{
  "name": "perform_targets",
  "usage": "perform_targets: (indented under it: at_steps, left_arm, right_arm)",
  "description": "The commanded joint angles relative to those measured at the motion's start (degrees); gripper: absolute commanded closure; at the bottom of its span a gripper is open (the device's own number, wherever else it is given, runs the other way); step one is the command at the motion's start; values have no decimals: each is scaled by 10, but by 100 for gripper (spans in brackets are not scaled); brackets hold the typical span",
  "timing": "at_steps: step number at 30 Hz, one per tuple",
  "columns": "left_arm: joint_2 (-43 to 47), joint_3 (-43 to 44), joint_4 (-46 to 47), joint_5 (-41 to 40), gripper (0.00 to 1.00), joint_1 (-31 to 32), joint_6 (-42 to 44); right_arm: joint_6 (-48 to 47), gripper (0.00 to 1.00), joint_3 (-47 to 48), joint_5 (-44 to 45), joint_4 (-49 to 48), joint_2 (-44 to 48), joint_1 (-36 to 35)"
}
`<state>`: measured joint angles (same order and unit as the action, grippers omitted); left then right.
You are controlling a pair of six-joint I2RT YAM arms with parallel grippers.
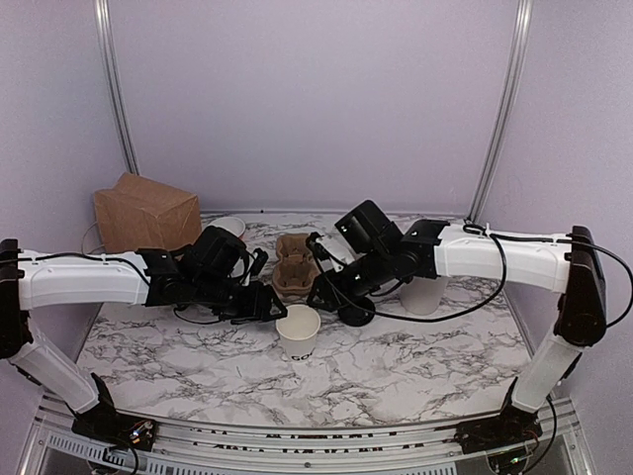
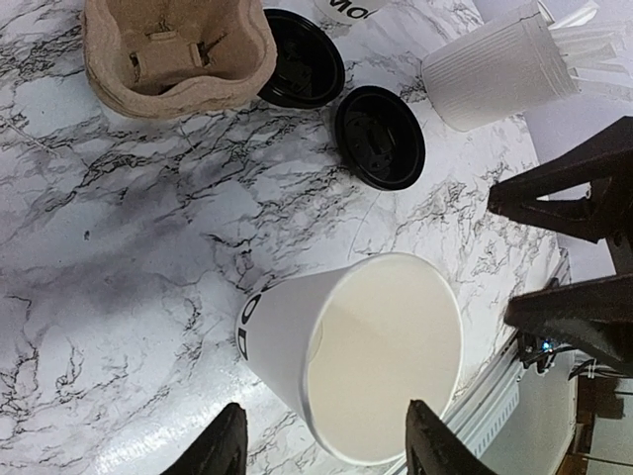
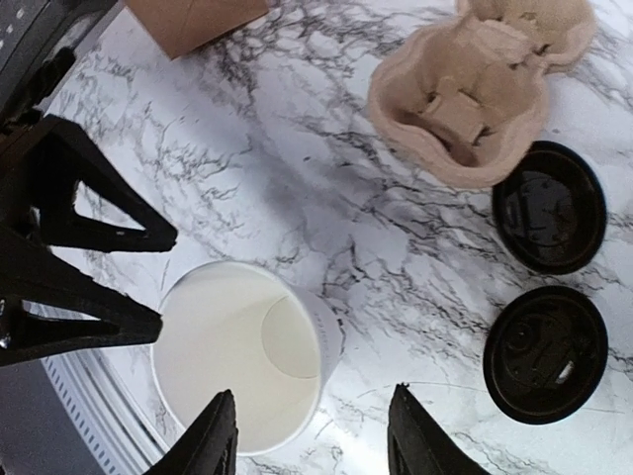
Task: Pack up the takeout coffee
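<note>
Top external view: two arms flank the lidless takeout coffee cup (image 1: 298, 332).
The left gripper (image 2: 326, 406) and right gripper (image 3: 312, 391) both gape empty; the next move is probably fetching a black lid (image 3: 545, 353) just beyond the cup.

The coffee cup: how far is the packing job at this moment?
Nothing looks done yet: the cup stands lidless, and two black lids lie beside the cardboard carrier. In hand: the left end effector and right end effector hover open by the cup, holding nothing. Left: probably lidding and packing it.

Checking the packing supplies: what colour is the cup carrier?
Light brown, moulded pulp; the cup carrier shows best in the right wrist view.
</note>
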<state>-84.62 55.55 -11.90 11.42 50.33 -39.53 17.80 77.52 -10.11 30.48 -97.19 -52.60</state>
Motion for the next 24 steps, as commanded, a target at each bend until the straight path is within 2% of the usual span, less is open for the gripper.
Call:
perform_targets:
  at_steps: [1, 4, 10, 13, 24]
  left_arm:
    - [16, 4, -4, -13, 45, 2, 10]
    - [24, 3, -4, -14, 45, 0, 12]
    - [35, 9, -5, -20, 45, -4, 18]
    - [41, 10, -4, -23, 45, -9, 18]
    - [60, 9, -6, -12, 45, -30, 24]
  right_arm:
    - [14, 46, -49, 102, -16, 68, 10]
    - [40, 35, -99, 169, -24, 91, 13]
    - [55, 41, -139, 205, -26, 56, 27]
    - [75, 50, -147, 189, -35, 31, 59]
    - [119, 48, -178, 170, -119, -10, 123]
